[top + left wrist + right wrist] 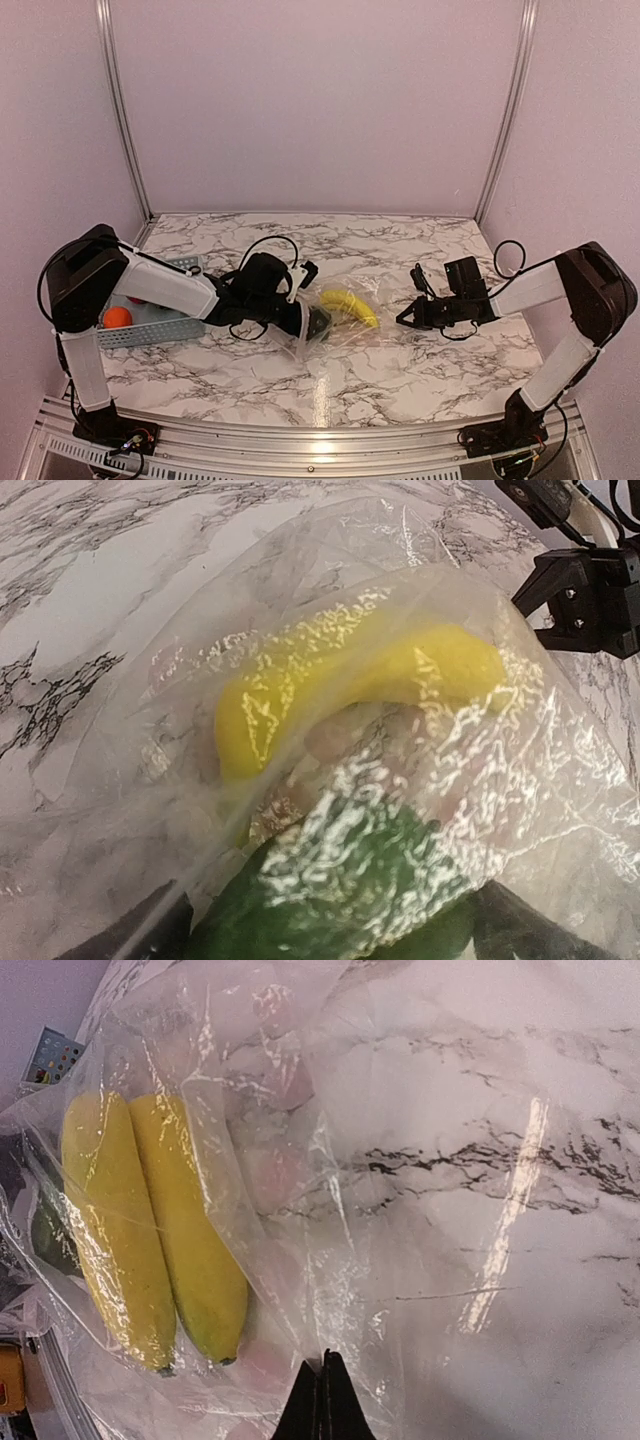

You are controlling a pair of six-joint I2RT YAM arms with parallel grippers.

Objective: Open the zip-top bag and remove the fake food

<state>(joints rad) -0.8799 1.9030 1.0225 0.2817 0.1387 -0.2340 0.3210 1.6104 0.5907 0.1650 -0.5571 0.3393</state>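
The clear zip-top bag (345,335) lies mid-table and holds two yellow bananas (350,305) and a dark-green vegetable (318,322). My left gripper (300,320) is at the bag's left end. In the left wrist view its dark fingers (530,930) flank the green vegetable (350,890) under crinkled film (150,730), with the bananas (330,690) beyond. My right gripper (408,318) is shut on the bag's right edge. In the right wrist view its tips (325,1375) pinch the film (340,1180) next to the bananas (150,1230).
A light blue slatted basket (150,330) stands at the left and holds an orange ball (118,317) and a red fruit (135,299). A small grey card-like thing (185,264) lies behind it. The right gripper shows in the left wrist view (590,590).
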